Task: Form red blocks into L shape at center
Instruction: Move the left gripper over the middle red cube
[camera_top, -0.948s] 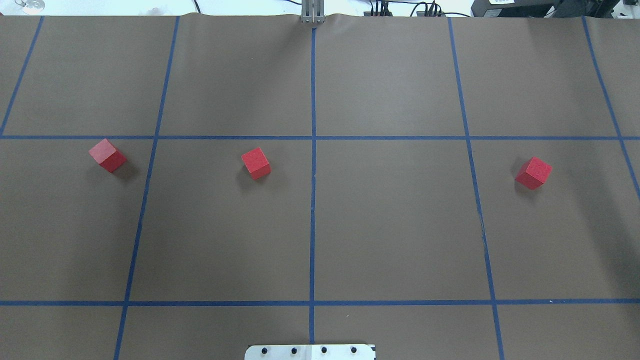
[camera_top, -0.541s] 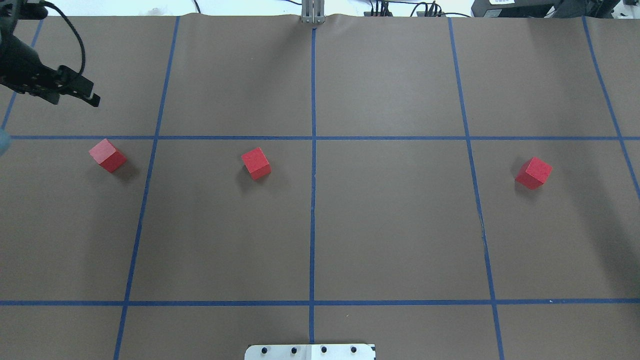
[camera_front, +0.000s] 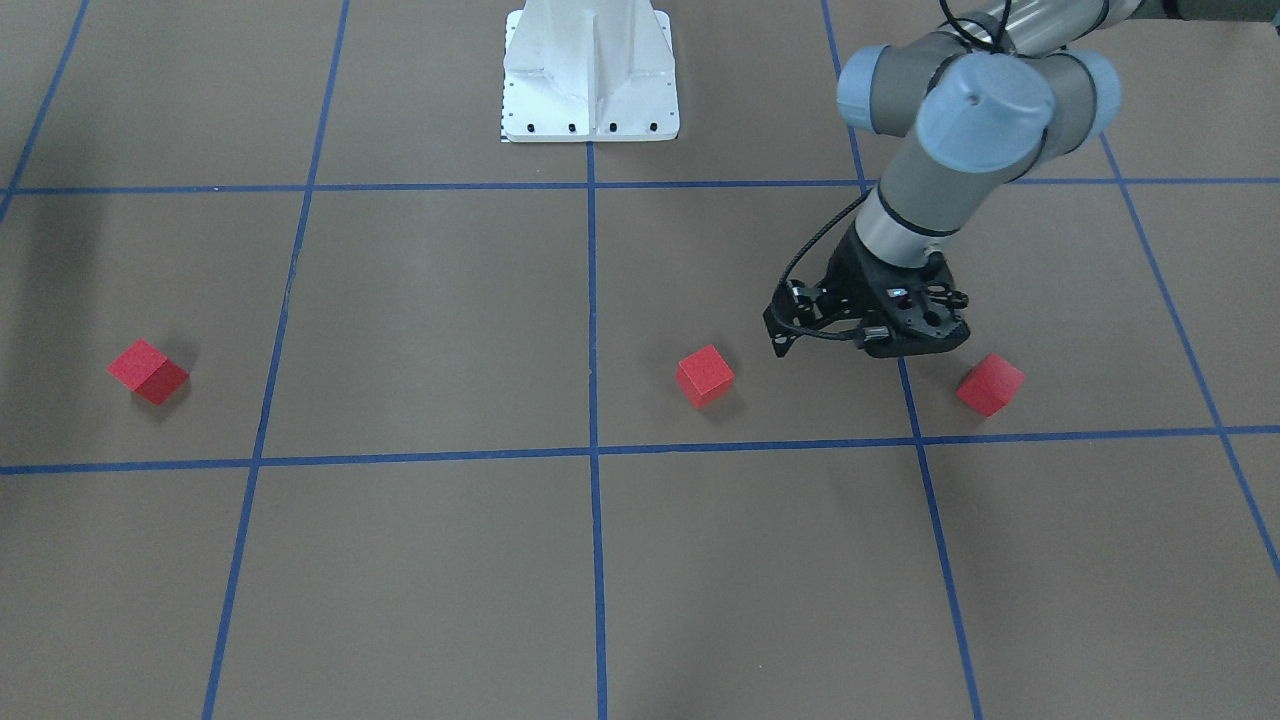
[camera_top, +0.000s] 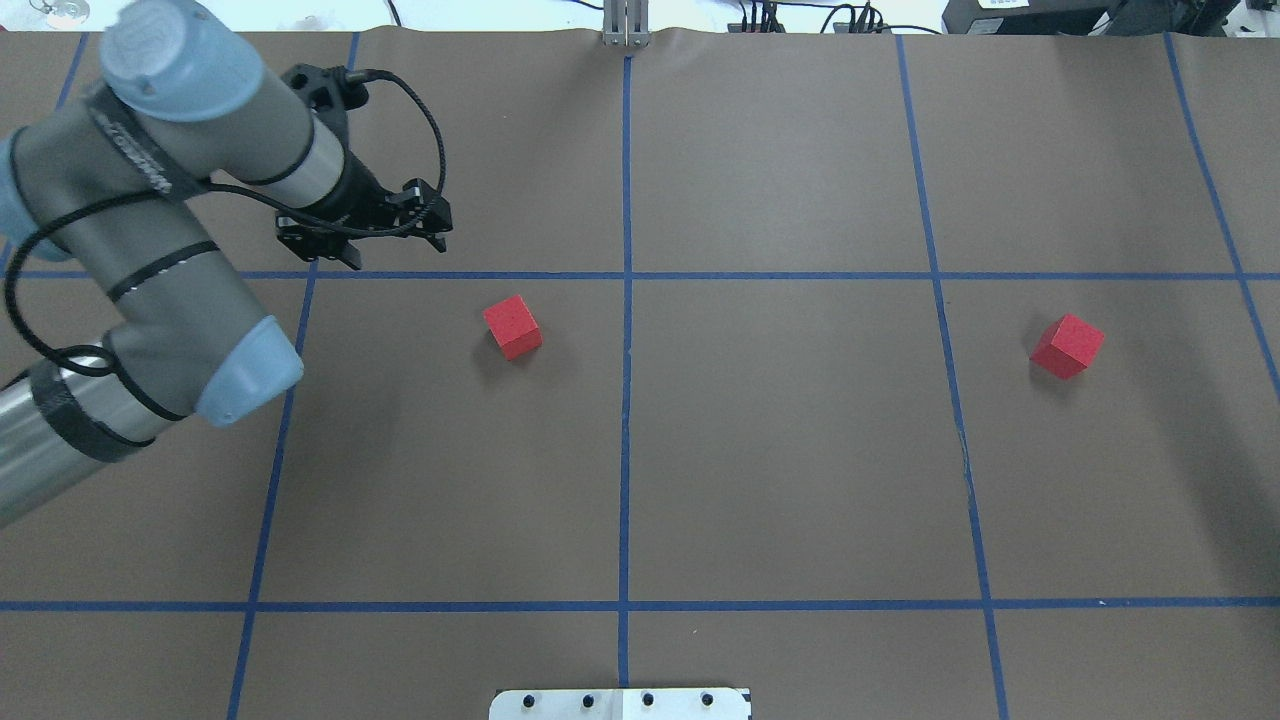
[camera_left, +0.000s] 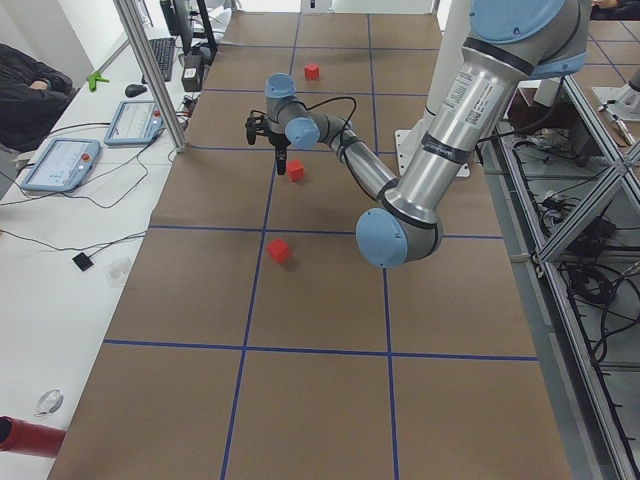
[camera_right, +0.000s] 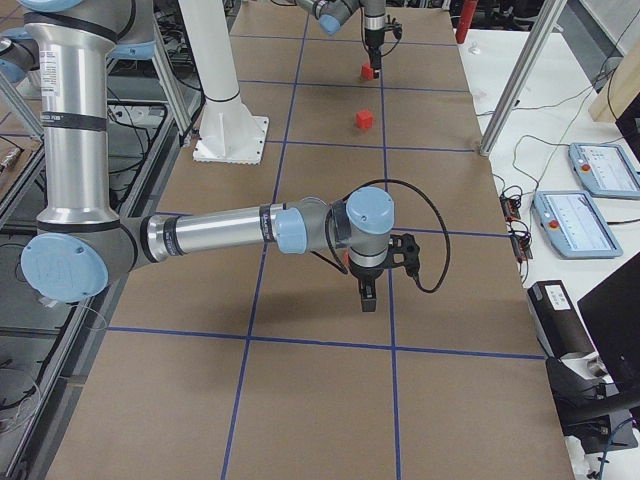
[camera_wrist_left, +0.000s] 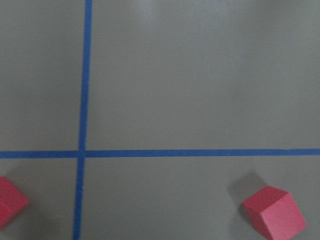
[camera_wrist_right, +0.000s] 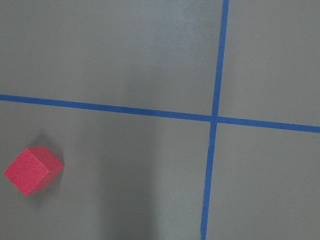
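Beside the middle block (camera_front: 705, 375), toward the left block (camera_front: 990, 385), our left gripper (camera_front: 890, 340) hovers on approach, its jaws wide open; next we must centre, drop, grasp.

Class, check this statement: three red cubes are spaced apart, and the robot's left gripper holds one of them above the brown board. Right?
No: the left gripper holds nothing. The front-facing view shows all three red cubes lying on the brown board, spaced apart, with the gripper above the board between two of them.
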